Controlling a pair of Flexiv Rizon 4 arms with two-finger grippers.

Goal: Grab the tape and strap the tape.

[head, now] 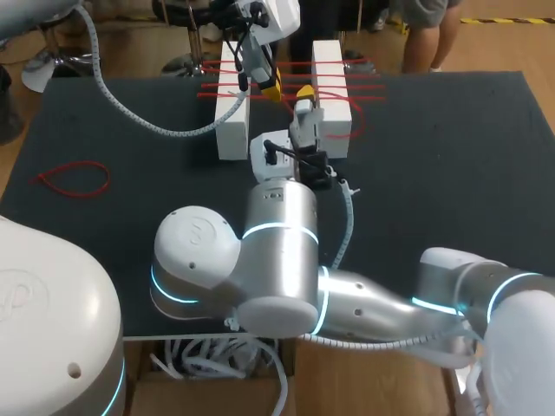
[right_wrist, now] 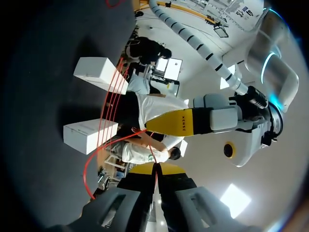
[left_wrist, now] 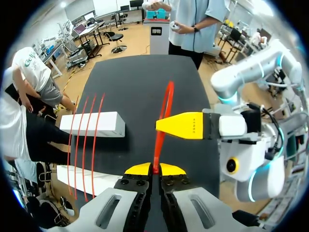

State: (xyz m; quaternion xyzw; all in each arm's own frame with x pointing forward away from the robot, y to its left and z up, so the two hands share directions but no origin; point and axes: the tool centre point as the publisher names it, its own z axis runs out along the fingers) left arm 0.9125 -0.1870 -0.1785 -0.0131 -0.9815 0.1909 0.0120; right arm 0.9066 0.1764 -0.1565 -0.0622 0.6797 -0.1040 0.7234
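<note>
Strapping step: L gripper (left_wrist: 155, 169) & R gripper (right_wrist: 155, 168) fingers both pinched on tape (left_wrist: 158, 145). Next, prob: pull taut, lay across blocks (left_wrist: 108, 123).

red tape (left_wrist: 158, 150) | thin looped strand | lifted, pinched at both ends

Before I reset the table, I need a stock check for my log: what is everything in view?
table: one, black, under everything.
blocks: two, white, side by side, far middle of the table.
laid straps: at least three, red, stretched across both blocks.
loose strap: one, red, looped on the table's left part.
held strap: one, red, between the blocks, gripped from both ends.
left end effector: one, yellow-tipped, shut on the held strap.
right end effector: one, yellow-tipped, shut on the held strap.
</note>
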